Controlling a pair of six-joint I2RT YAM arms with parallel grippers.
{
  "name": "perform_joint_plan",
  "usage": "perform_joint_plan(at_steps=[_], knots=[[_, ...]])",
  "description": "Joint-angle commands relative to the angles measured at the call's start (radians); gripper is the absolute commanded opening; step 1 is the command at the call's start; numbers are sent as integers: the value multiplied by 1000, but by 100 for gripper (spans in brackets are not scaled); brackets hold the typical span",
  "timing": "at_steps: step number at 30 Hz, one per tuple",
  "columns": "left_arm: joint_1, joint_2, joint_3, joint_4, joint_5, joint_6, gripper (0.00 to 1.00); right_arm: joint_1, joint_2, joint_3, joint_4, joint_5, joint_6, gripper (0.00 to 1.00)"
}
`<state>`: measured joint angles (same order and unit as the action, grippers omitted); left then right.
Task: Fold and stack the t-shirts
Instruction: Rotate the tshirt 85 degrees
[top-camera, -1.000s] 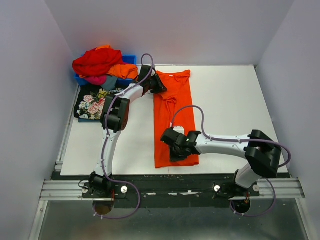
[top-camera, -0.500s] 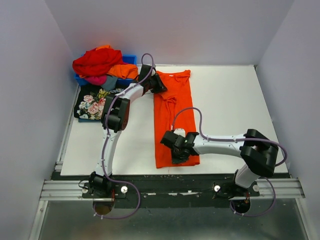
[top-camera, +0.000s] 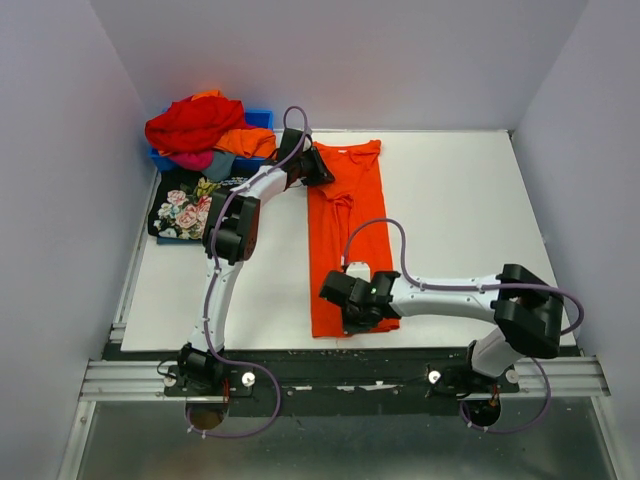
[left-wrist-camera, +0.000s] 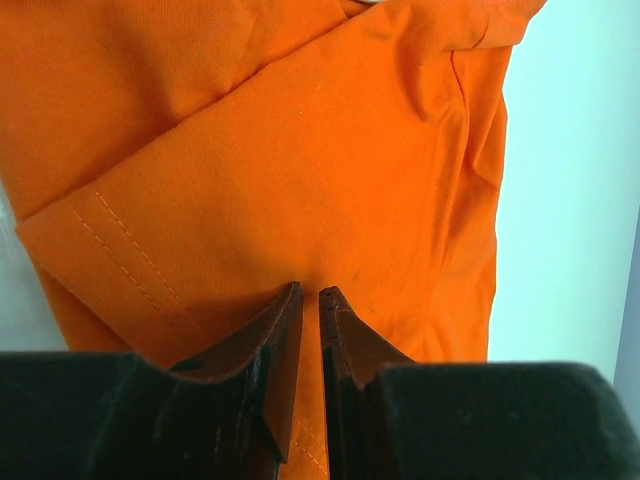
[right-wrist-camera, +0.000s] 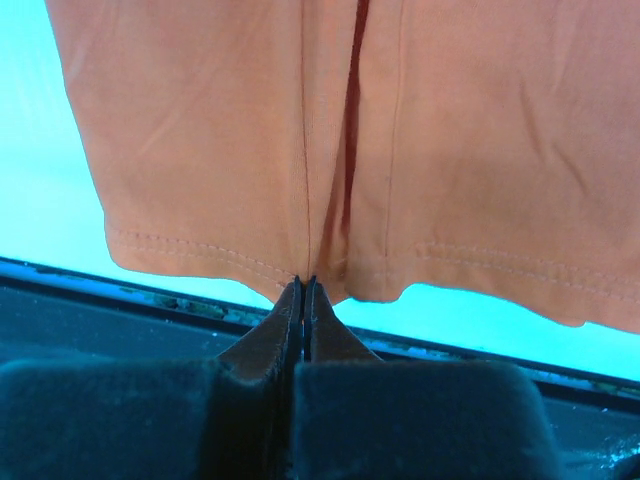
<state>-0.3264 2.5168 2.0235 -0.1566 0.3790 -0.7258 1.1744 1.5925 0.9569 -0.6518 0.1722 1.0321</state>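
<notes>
At ten o'clock of the table (top-camera: 470, 220), a blue bin (top-camera: 262, 118) heaped with red, orange and pink t-shirts (top-camera: 195, 122); at nine, just in front, a black rose-print tee (top-camera: 180, 210). In the middle, the orange t-shirt (top-camera: 350, 215), folded to a long strip running twelve to six. At its eleven o'clock corner, the left gripper (top-camera: 322, 174): tips hidden from above, but from the wrist seen slightly open over a sleeve fold, stitched cloth beneath the fingers. At six, the right gripper (top-camera: 352, 318), pinched tight on the hem; pucker visible from the wrist only, dark rail just beyond. Hem near the table's six o'clock edge. Wide bare white toward three; a narrower lane toward nine.
</notes>
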Motion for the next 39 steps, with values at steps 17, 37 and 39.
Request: perform_joint_plan(at_steps=[17,37,39], knots=[[-2,-70,0,-63,32,69,53,37,-207,-35,-103,75,71,31],[-132,-933,-951,-86,-333,-6,66,-323,-583,-391,-19,-5,-41,50],[-140,-1039,-1089,-84,-328,-17,64,-341,-572,-400,0,-22,-64,49]])
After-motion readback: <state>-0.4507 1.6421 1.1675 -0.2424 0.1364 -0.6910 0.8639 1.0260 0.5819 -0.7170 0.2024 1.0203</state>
